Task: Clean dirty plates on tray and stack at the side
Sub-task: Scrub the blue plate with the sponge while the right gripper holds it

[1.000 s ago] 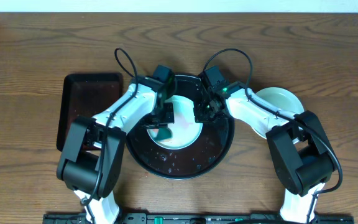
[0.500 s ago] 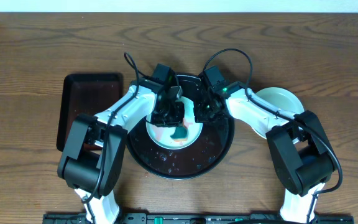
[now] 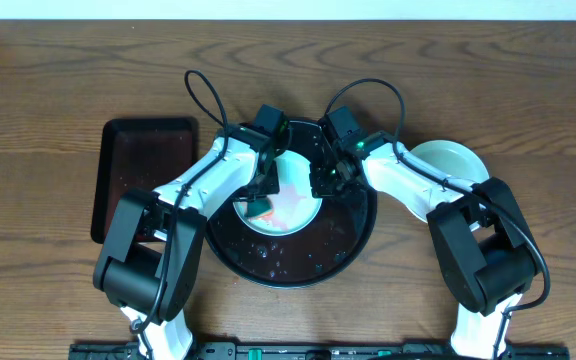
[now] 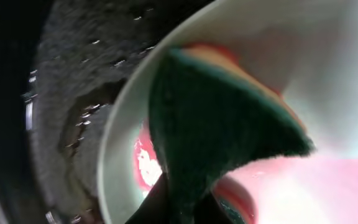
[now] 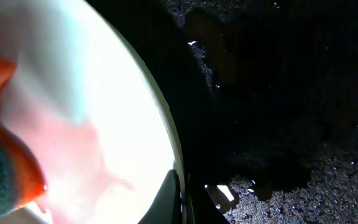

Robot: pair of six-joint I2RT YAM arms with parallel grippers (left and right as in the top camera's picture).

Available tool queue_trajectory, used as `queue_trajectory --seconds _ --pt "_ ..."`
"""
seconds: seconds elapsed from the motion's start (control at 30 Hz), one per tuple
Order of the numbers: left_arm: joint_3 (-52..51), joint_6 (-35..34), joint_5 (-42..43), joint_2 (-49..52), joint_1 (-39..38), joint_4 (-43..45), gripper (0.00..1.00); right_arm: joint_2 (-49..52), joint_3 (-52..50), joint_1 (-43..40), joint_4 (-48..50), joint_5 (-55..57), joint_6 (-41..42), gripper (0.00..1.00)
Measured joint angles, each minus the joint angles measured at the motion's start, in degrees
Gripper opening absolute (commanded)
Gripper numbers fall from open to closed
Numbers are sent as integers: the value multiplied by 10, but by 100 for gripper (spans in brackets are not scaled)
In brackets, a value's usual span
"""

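left gripper was clamped on green sponge, pressed to sauce-smeared mint plate lying inside round black tray. right gripper pinched that plate's right rim, jaws nearly closed. second mint plate sat on table, just beside the tray's right side. rectangular tray lay left.

The brown wooden worktop shows long, wavy grain running from side to side. The light on it is soft and even, with only faint shadows. A pale whitish strip borders its far edge; whether this is wall or floor cannot be told. A black rail lines the near edge.
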Motion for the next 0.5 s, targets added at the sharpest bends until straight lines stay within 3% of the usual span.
queue_trajectory --seconds 0.17,0.37,0.5 --pt "2 36 53 0 8 -21 7 0 0 0 2 1 0 2" --pt "1 132 224 3 21 -30 7 0 0 0 4 2 0 1" --pt "-3 159 290 8 21 -1 7 0 0 0 4 2 0 1"
